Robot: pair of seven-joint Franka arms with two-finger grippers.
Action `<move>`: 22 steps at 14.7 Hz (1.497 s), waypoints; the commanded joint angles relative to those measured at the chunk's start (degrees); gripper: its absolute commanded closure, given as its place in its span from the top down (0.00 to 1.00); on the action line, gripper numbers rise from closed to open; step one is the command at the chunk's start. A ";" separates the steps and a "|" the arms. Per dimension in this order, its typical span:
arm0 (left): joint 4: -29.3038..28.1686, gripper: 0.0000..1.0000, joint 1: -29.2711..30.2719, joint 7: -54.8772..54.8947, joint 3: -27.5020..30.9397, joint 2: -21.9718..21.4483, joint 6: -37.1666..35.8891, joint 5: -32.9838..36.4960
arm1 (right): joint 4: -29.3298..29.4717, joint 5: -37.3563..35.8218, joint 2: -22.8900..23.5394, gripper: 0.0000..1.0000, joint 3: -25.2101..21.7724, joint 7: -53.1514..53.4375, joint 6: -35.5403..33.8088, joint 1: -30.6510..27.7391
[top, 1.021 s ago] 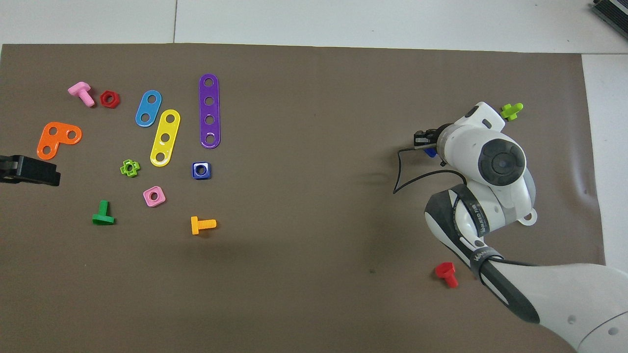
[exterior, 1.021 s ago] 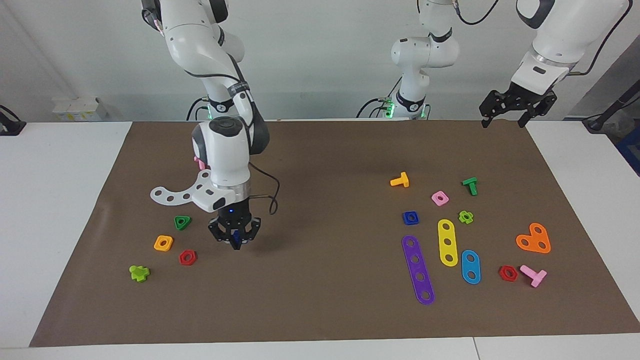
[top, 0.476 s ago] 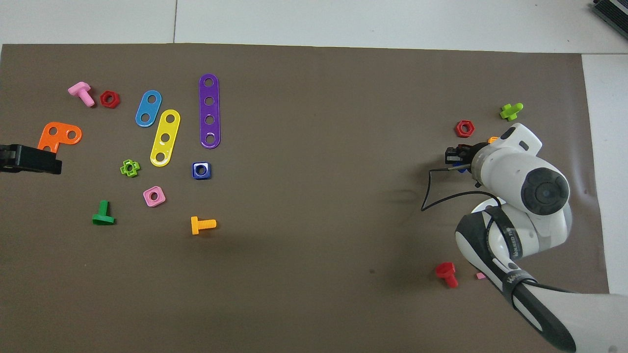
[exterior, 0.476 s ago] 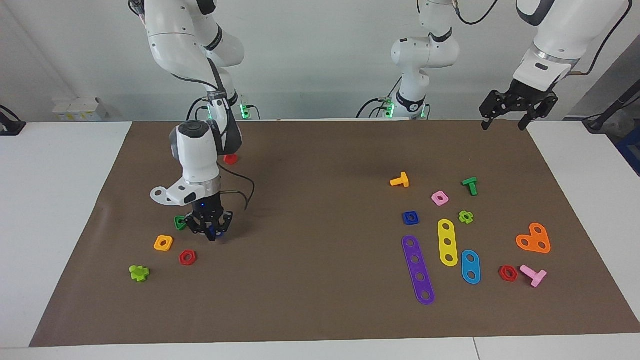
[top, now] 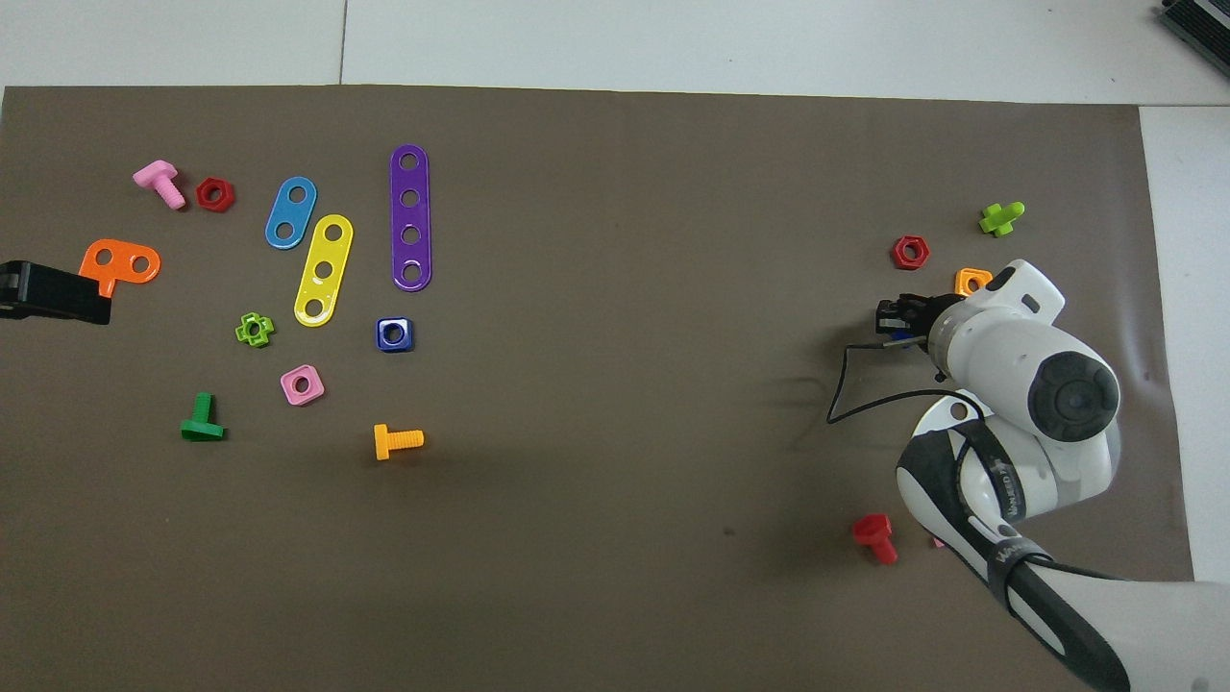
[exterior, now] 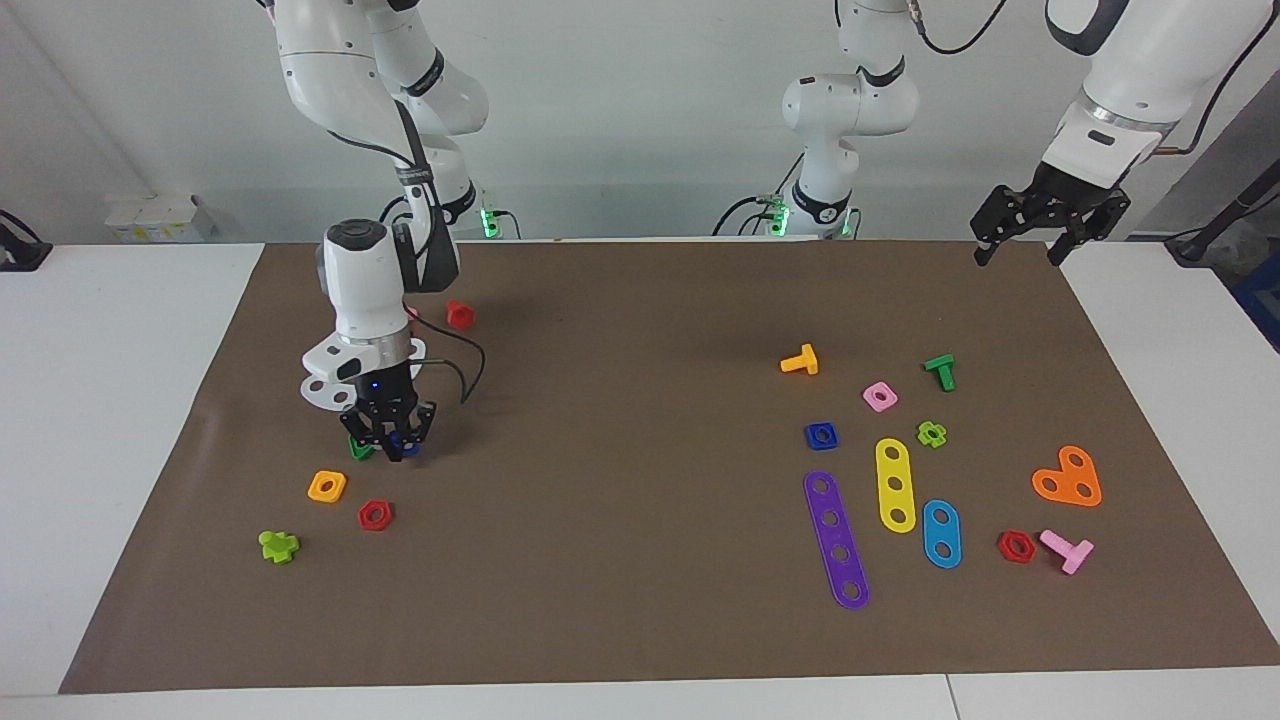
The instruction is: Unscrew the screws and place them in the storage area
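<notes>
My right gripper (exterior: 398, 452) is shut on the small dark blue screw (exterior: 410, 449), low over the brown mat (exterior: 640, 600) toward the right arm's end. The overhead view shows only a sliver of the blue screw (top: 897, 335) under the right gripper (top: 894, 322). A green triangular nut (exterior: 357, 448) lies right beside the fingers, partly hidden by them. This stretch of mat, the storage area (exterior: 440, 500), carries no marking. My left gripper (exterior: 1050, 228) hangs open and empty over the mat's corner at the left arm's end and waits there.
Near the right gripper lie an orange square nut (exterior: 327, 486), a red hex nut (exterior: 375, 515), a lime bolt (exterior: 278, 546), a red bolt (exterior: 459, 315) and a white holed plate (exterior: 318, 385). Toward the left arm's end lie coloured strips (exterior: 836, 538), a blue square nut (exterior: 821, 435) and several bolts.
The right gripper has carried the blue screw toward the right arm's end of the table and lower, ending beside the green nut. The left gripper has shifted slightly.
</notes>
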 commanded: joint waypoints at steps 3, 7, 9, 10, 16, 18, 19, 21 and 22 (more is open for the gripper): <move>3.41 1.00 0.17 -0.04 0.14 2.25 -2.18 -0.84 | -3.57 -0.81 -0.28 0.00 0.86 0.21 5.91 -1.43; 3.14 1.00 0.17 0.13 0.23 2.16 -1.92 -0.58 | -3.48 -0.81 -0.54 1.00 0.86 1.18 5.56 -1.35; 3.06 1.00 0.17 0.05 0.14 2.16 -1.92 -0.49 | -3.48 -0.81 -0.90 1.00 0.95 1.18 5.39 -1.26; 2.80 1.00 0.17 0.05 0.14 2.08 -2.00 -0.49 | -3.48 -0.81 -1.25 1.00 0.95 1.10 4.95 -1.17; 2.35 1.00 -0.53 -0.04 0.06 1.73 -2.62 -0.49 | 0.37 -0.38 -8.00 1.00 1.47 1.10 -12.23 -0.64; 2.27 1.00 -0.53 0.05 0.06 1.73 -2.79 -0.49 | 6.85 4.86 -10.64 1.00 2.44 0.31 -26.62 -0.56; 2.18 1.00 -0.53 0.05 0.06 1.73 -2.80 -0.49 | 10.81 9.86 -11.61 1.00 3.14 -0.91 -33.57 -0.64; 2.09 1.00 -0.53 -0.04 0.06 1.64 -2.88 -0.49 | 19.24 17.00 -12.76 1.00 3.15 -6.35 -46.50 -1.34; 1.83 1.00 -0.53 -0.04 0.06 1.55 -2.88 -0.49 | 23.11 18.51 -12.85 1.00 2.62 -7.16 -52.13 -1.52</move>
